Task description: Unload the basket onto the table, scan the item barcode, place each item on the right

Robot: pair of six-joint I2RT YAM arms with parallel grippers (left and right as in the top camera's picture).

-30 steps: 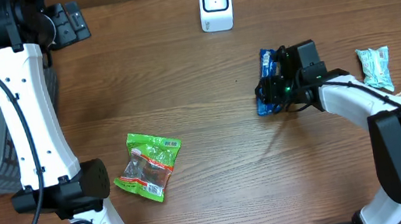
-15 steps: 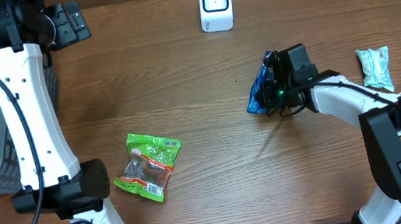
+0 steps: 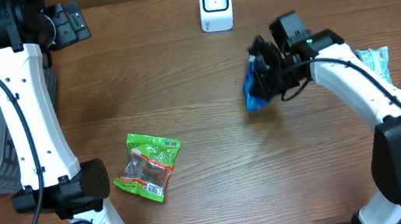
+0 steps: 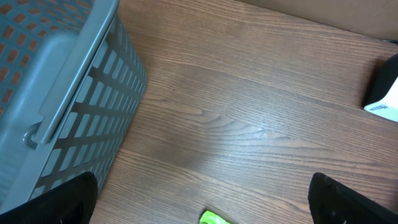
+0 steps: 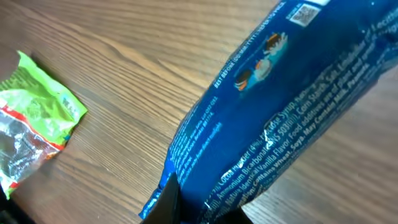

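Blue packet [image 3: 253, 97], one, in right hand [image 3: 264, 71]; scanner [image 3: 216, 4], one

Setting: robot lab, dressed as a shop checkout. Evidence: left arm [image 3: 24, 113] and right arm [image 3: 354, 86] at a wood-grain bench [image 3: 204, 135]; white barcode scanner [image 3: 216, 4] at its far edge; grey slatted basket [image 4: 62, 93] to the left; sealed green packet [image 3: 149, 165], blue packet [image 5: 280, 112], teal packet [image 3: 374, 68].

Glossy plastic packet [image 5: 280, 112]; matt wood-grain table [image 3: 182, 91].
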